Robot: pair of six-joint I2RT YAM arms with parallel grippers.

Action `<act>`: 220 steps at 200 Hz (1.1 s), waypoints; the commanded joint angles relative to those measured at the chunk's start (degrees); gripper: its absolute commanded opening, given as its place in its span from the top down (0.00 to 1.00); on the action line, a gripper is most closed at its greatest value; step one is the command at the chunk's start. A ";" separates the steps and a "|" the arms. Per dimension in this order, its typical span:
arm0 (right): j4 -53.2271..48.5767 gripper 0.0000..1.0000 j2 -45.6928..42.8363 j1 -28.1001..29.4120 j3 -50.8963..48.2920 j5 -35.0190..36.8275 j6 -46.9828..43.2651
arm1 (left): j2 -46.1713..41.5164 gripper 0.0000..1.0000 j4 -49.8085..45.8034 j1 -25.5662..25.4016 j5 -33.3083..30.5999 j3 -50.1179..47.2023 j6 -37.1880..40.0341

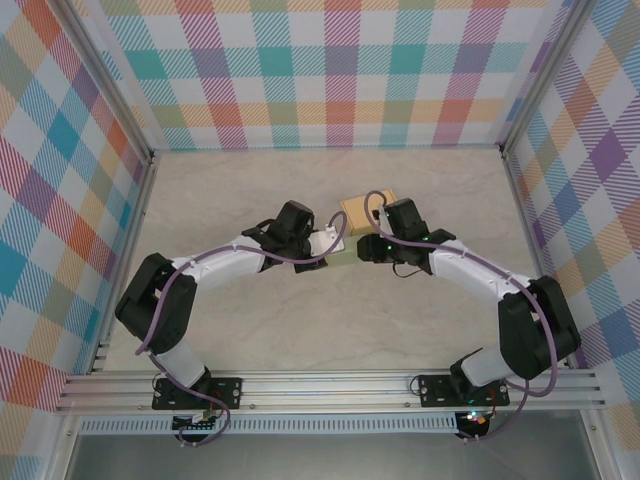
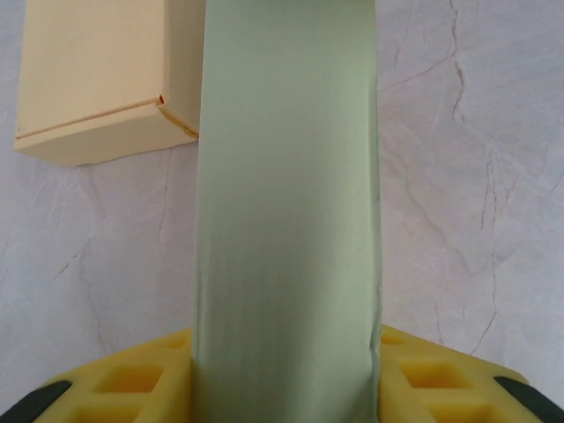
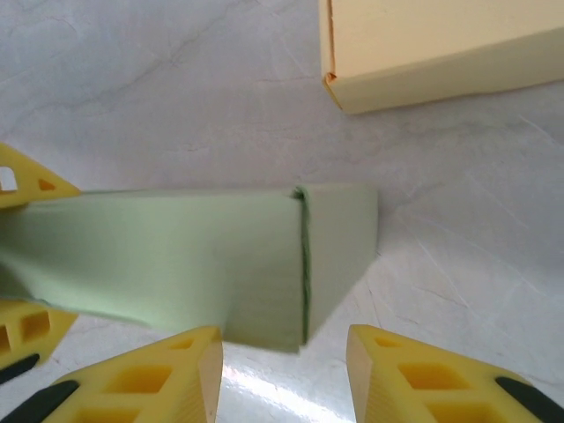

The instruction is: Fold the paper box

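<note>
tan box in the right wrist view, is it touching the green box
No, bare table lies between the tan box and the green box.

From above, you get just a sliver of the green paper box (image 1: 340, 259); the rest lies under the left claw (image 1: 322, 246) and right claw (image 1: 362, 250). On the left wrist camera it runs off the top edge and hides the gap between the fingers (image 2: 132, 379), themselves cut by the bottom edge. The tan box (image 2: 97, 79) is cropped there too.
</note>
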 commanded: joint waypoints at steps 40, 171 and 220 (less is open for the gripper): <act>-7.36 0.53 -8.01 -0.19 1.98 4.64 3.06 | -6.15 0.59 4.95 -0.67 -11.16 -6.34 0.69; -17.35 0.00 -27.50 -0.36 0.10 20.72 6.80 | -2.67 0.54 27.16 3.90 -24.21 -13.83 14.98; -18.32 0.00 -29.69 -0.36 -1.07 21.32 7.33 | 4.64 0.53 26.13 4.25 -24.14 -9.65 18.09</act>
